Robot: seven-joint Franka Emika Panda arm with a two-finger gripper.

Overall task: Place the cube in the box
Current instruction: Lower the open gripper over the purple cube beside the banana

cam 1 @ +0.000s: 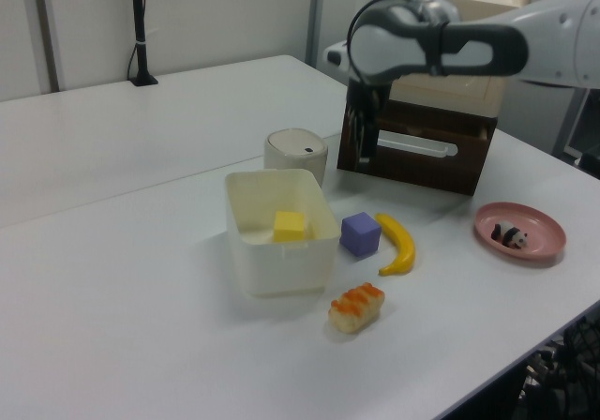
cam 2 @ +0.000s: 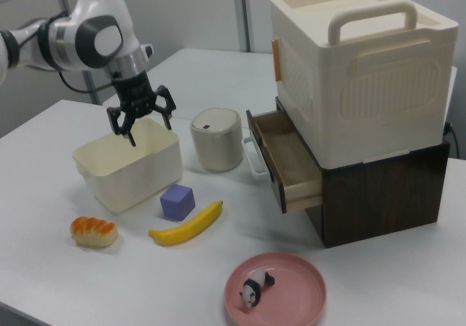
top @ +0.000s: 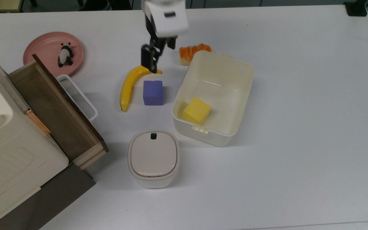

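The gripper [cam 2: 143,122] hangs in the air with its jaws spread wide and empty. Below them the purple cube [top: 153,92] sits on the white table [top: 299,127], between the banana [top: 129,84] and the cream box [top: 222,140].

Three fixed cameras around one desk [top: 299,95]
Top view looks straight down; left and right views look obliquely from opposite sides, sharing the box [cam 1: 281,251] area.

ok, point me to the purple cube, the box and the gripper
purple cube [top: 153,92], top view, middle of its upper face
box [top: 216,141], top view, outer near wall below the latch tab
gripper [cam 2: 143,129], right view, midway between the open fingertips
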